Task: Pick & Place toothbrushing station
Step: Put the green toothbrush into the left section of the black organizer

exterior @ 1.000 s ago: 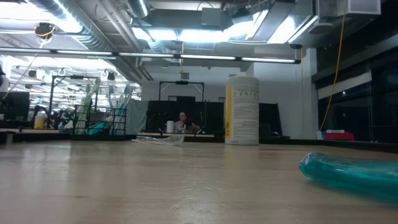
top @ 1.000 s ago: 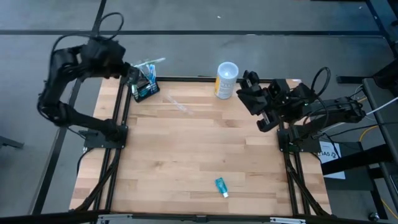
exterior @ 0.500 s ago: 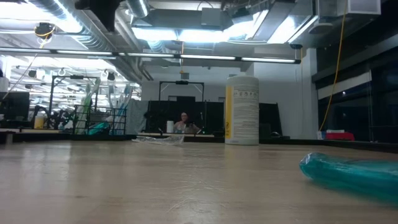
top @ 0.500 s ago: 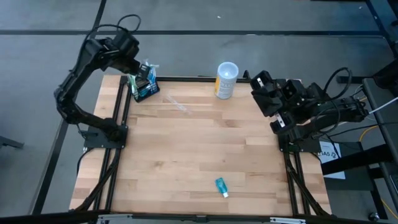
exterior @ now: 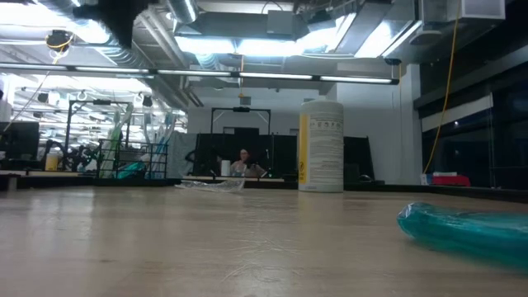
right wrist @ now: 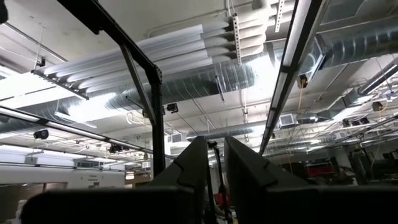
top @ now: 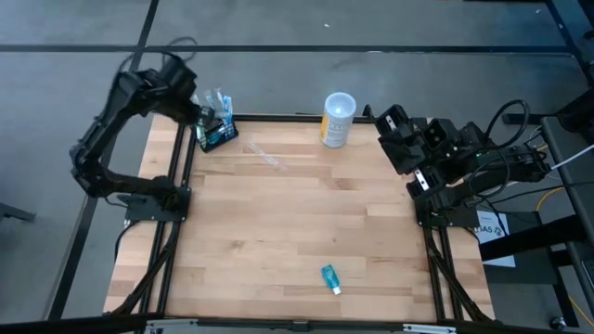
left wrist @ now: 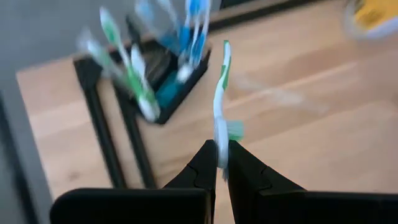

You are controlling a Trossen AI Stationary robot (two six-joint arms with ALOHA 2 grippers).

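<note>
Pale butcher-block tabletop (top: 278, 223) fills my overhead feed, and I'll place everything from the small black rectangular holder block (top: 218, 135) at its far left corner, the toothbrushing station with several blue and green brushes standing in its slots. My left gripper (left wrist: 221, 163) sits just beside that block, on its outer side, its jaws pinched tight on the head end of a green-and-white toothbrush (left wrist: 220, 106). Half a second ago that arm was reared up higher over the block; now it has dropped back and outward, and in the wrist feed the brush hangs clear of the slots, so I judge the brush is on its way down into the station. The block itself has not shifted. The white-and-yellow cylindrical cup (top: 338, 119) stands well to the right of the block along the same far edge, and a small teal tube (top: 330, 277) lies far from it near the front edge. My right gripper (right wrist: 210, 163) waits beyond the cup, tilted up at the ceiling, its fingers a narrow slot apart with nothing between them, moved slightly back to the right
</note>
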